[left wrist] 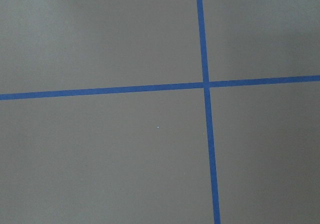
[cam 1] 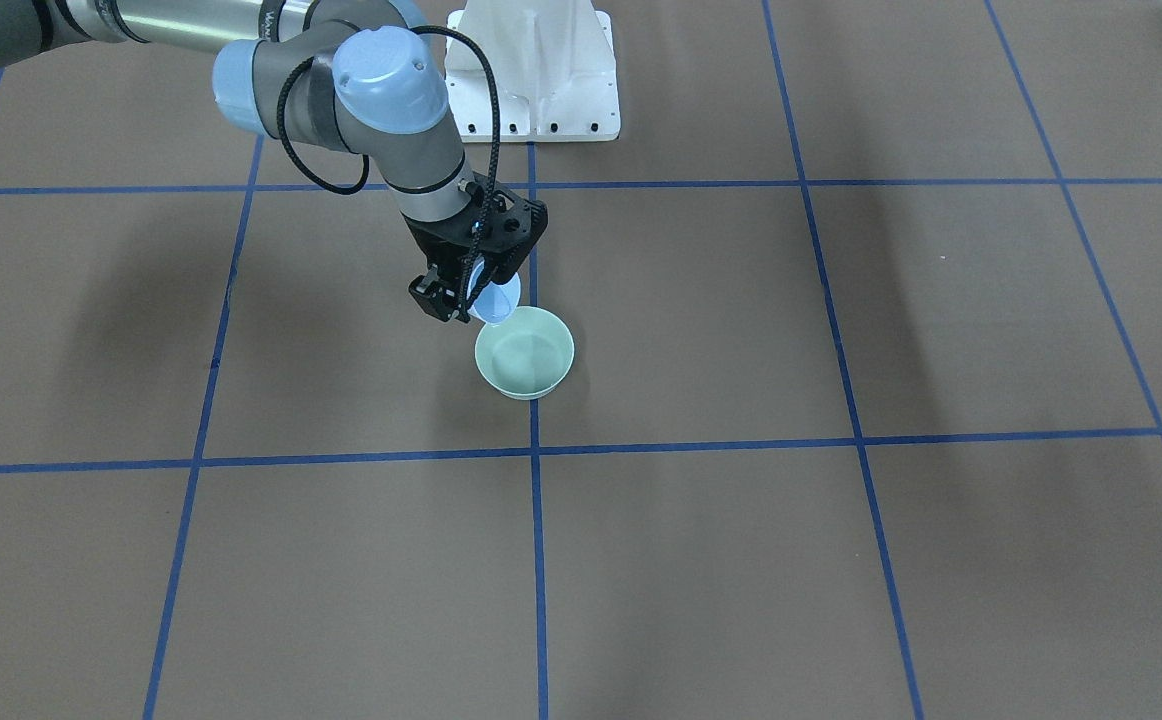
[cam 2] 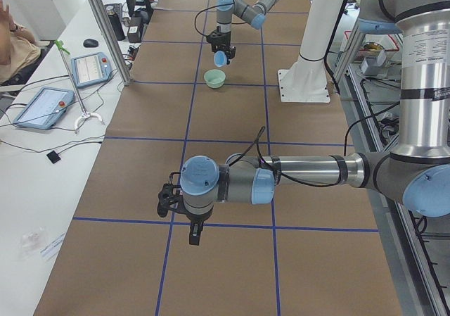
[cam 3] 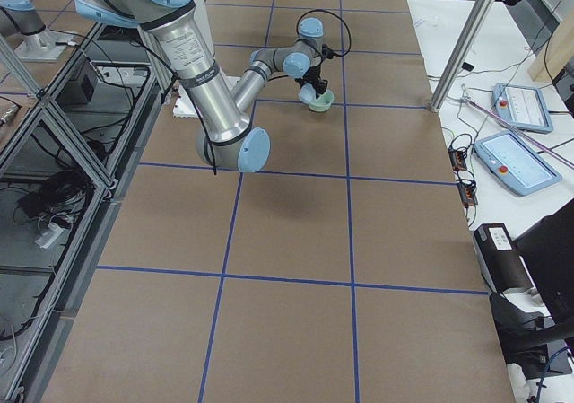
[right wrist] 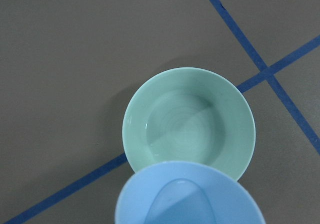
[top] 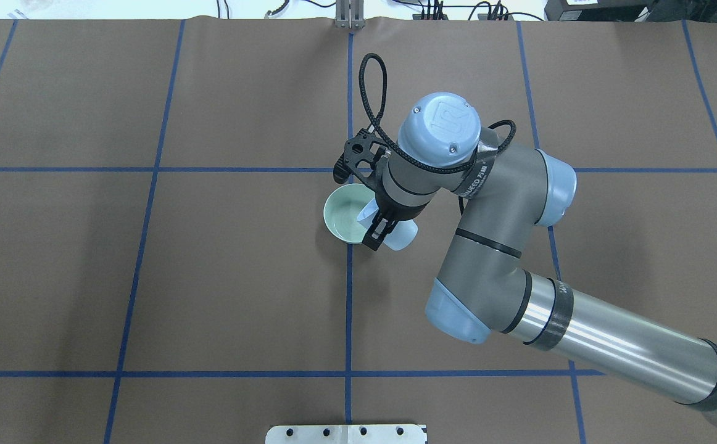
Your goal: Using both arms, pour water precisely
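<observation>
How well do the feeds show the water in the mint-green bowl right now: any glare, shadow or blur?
Right wrist view: sharp, no glare; a diagonal shadow crosses the round mint-green bowl, where the water shows only as faint rings; the light-blue plastic cup is cropped at the bottom edge. Overhead view: the right arm hides part of the bowl.

You've got silver-grey tube arms (top: 611,336), light-blue joint caps (top: 439,126), looped black cable (top: 362,86), white bolt-holed base (cam 1: 531,85).
</observation>
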